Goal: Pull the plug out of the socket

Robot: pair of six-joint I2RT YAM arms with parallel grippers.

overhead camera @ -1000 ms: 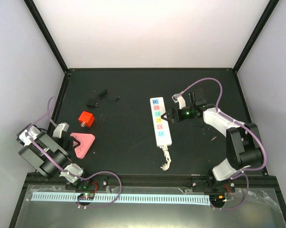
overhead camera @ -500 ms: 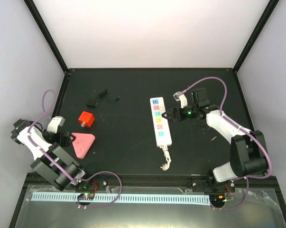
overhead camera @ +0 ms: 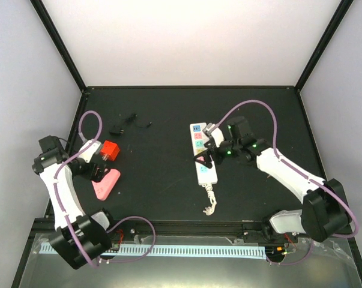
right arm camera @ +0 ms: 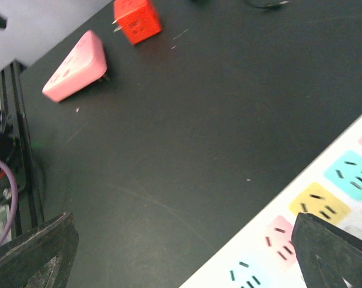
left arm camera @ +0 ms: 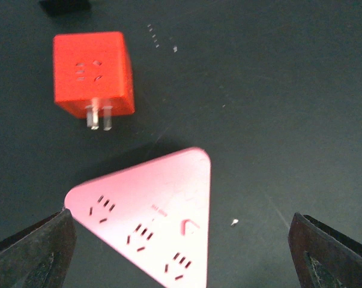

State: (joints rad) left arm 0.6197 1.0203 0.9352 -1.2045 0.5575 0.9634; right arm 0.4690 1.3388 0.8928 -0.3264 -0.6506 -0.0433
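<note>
Black table (overhead camera: 156, 198): one socket (overhead camera: 203, 153), two adapters (overhead camera: 109, 150) (overhead camera: 104, 183)

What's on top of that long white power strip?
On the power strip, only bare pastel outlet faces show, nothing plugged in. The right gripper hangs over its middle, hiding part.

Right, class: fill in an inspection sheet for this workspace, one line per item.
Surface: black table, a few small specks.
Job's things: socket lies flat, frayed cord stub toward the arms; no plug seen in it.
Clutter: red cube adapter, pink triangular adapter, small black part with lead.
Grippers: left gripper open above pink triangular adapter; right gripper open over socket.
Cables: purple cables loop from both arms.
Surroundings: white walls, black frame.
</note>
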